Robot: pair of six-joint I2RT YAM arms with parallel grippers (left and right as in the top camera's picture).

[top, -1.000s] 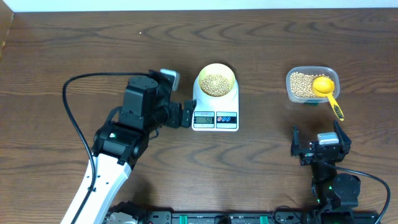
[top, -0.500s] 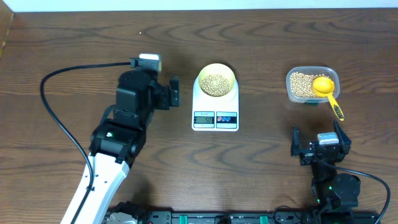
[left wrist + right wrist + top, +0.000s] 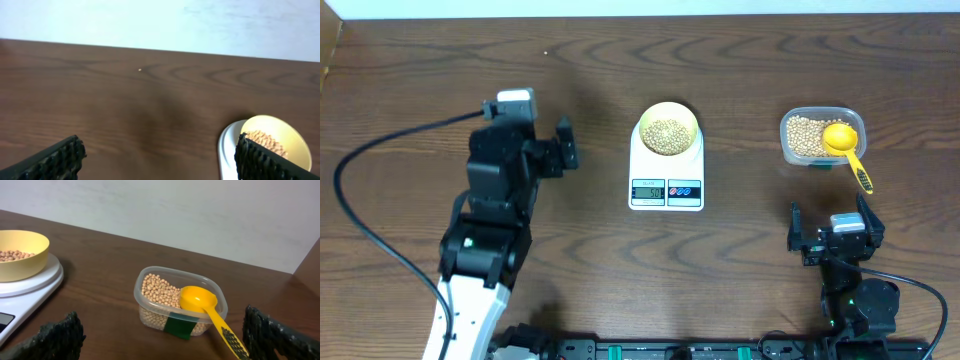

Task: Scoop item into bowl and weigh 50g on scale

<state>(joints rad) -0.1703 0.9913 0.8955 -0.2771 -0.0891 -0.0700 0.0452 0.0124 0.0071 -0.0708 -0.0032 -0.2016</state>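
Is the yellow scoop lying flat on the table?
No, the scoop sits in the clear tub on the beans, handle over its rim.

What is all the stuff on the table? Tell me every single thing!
table: one, dark brown wood, under everything
scale: one, white, middle of the table
bowl: one, pale yellow, on the scale
beans in the bowl: many, tan
tub: one, clear plastic, right of the scale
beans in the tub: many, tan
scoop: one, bright yellow, head in the tub, handle sticking out over its rim
left gripper: one, black, open and empty, left of the scale
right gripper: one, black, open and empty, near side of the tub
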